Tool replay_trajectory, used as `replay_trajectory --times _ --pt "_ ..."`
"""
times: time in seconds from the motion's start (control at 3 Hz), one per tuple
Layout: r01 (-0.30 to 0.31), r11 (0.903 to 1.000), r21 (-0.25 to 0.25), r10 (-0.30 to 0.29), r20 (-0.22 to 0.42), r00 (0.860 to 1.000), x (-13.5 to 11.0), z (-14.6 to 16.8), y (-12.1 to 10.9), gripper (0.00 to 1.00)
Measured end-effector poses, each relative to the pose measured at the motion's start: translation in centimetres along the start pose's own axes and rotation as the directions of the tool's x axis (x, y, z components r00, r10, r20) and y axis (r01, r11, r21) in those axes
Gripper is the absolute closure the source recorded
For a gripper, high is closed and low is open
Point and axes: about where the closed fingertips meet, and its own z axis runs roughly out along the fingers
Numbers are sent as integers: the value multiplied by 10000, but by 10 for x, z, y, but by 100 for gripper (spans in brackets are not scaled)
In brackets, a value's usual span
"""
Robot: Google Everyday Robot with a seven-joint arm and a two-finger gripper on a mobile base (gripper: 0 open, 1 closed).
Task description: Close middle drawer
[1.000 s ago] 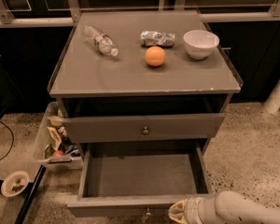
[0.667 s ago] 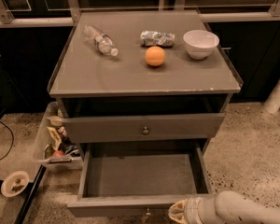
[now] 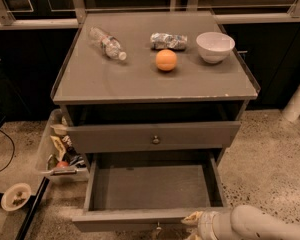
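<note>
A grey metal cabinet (image 3: 155,81) with a flat top stands on a speckled stone floor (image 3: 270,149), seen from above and in front. The middle drawer (image 3: 135,218), a wide shallow grey drawer with a plain flat front, is pulled far out toward the camera at the bottom of the view; its bare grey inside shows, and a small round metal knob (image 3: 157,228) sits at the centre of its front, near the lower edge of the picture. Above it, the taller grey drawer front (image 3: 110,137) with its own round knob (image 3: 155,140) stands only slightly forward of the cabinet body. The gripper (image 3: 192,226), cream-coloured on the end of a pale rounded arm (image 3: 255,226), comes in from the lower right corner and sits low, just in front of the right part of the open drawer's front; whether it touches the front cannot be told, but the claw is wide open. On the cabinet top lie a clear plastic bottle (image 3: 106,43) on its side at the left, a crumpled silver packet (image 3: 168,41) at the middle back, a round orange fruit (image 3: 166,60) just in front of the packet, and a white bowl (image 3: 215,46) upright at the right. Left of the cabinet, on the floor, a clear plastic bin (image 3: 46,151) holds mixed clutter.
</note>
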Motion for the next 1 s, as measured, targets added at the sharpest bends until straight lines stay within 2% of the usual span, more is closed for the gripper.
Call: replay_trajectory --times 0.33,0.67,1.0 --pt "25 10000 92 -25 12 10000 0 0 -7 0" --pt "278 9993 -263 -270 310 9992 -7 13 -27 18" --pt "793 9967 -160 -786 417 9960 -22 23 -97 41"
